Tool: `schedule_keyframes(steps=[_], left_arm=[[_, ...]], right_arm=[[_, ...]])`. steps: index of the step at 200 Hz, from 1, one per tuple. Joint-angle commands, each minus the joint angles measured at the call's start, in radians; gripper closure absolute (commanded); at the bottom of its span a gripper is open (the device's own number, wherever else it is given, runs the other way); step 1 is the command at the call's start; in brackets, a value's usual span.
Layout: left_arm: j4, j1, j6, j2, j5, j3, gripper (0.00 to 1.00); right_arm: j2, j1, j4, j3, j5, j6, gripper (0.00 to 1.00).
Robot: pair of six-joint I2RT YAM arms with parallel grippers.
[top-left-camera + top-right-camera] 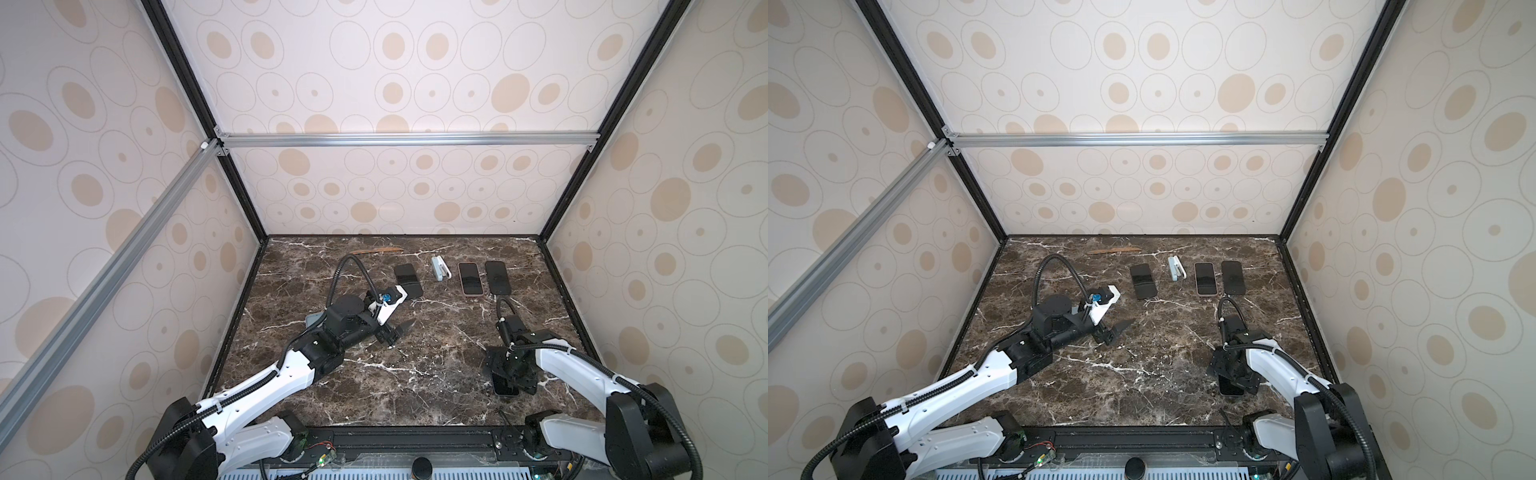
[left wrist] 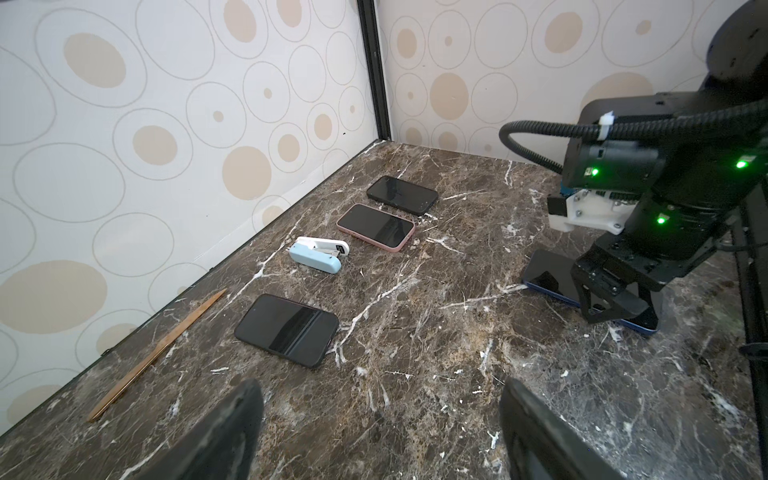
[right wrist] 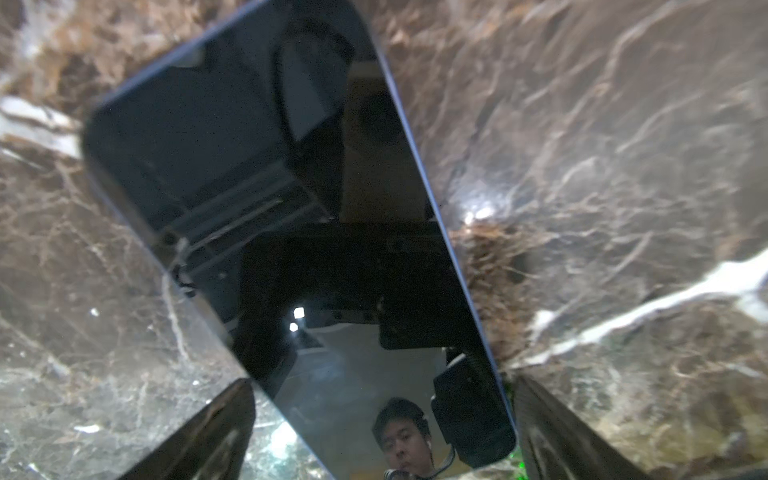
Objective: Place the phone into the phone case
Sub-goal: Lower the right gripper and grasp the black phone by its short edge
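1. Progress: early stage. The phone point(image 1: 505, 388) lies flat and screen up on the table point(image 1: 415, 399), at the near right. It is in no case and is not lifted. Grasp, carry and seating all appear left to do.
2. Back edge, left of the middle: a stick point(image 1: 378, 250) lies by the wall, not part of the job.
3. Left arm: it reaches from the near left corner toward the middle, forearm low and wrist about level. The left gripper point(image 1: 395, 331) hangs well above bare marble with its jaws apart. The left wrist view shows nothing between them.
4. Under that arm's wrist a grey piece point(image 1: 312, 319) shows, mostly hidden. It is judged likely to be the case, but this is not certain.
5. Back row, left to right: black phone point(image 1: 408, 280), stapler point(image 1: 440, 269), pink phone point(image 1: 471, 278), dark phone point(image 1: 497, 277). All lie flat and apart from each other, and neither gripper touches any.
6. Right arm: it comes in from the near right corner, elbow up and wrist pointing steeply down. The right gripper point(image 2: 617, 308) straddles one end of the phone, jaws apart, with one finger point(image 3: 199, 436) outside each long edge. No clamp is seen. Whether the pads touch the edges cannot be told.
7. Judgement: the step in hand is the grasp. The jaws must close squarely on the thin edges, because smooth glass flat on marble could slip.
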Motion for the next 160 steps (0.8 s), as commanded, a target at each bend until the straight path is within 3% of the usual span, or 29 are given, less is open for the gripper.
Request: schedule_keyframes(steps=[1,32,70,92,122,160], left_arm=[[0.005,-0.009,0.033,-0.022,-0.012,0.009,0.11],[0.006,-0.008,0.026,-0.027,-0.007,0.010,0.11],[0.003,-0.008,0.024,-0.026,-0.007,0.010,0.11],[0.005,-0.008,0.023,-0.022,-0.016,0.009,0.11],[0.005,-0.008,0.007,-0.015,-0.034,0.014,0.11],[0.019,-0.007,-0.015,-0.015,-0.077,0.013,0.10]], right_arm=[[0.022,-0.004,0.013,0.017,-0.044,-0.009,0.07],[0.038,-0.003,0.045,0.005,-0.091,-0.013,0.18],[0.080,-0.003,0.056,0.007,-0.085,-0.015,0.21],[0.089,-0.003,0.080,0.007,-0.105,-0.028,0.28],[0.075,0.000,0.127,-0.003,-0.140,-0.076,0.48],[-0.001,0.038,0.170,-0.024,-0.123,-0.101,0.53]])
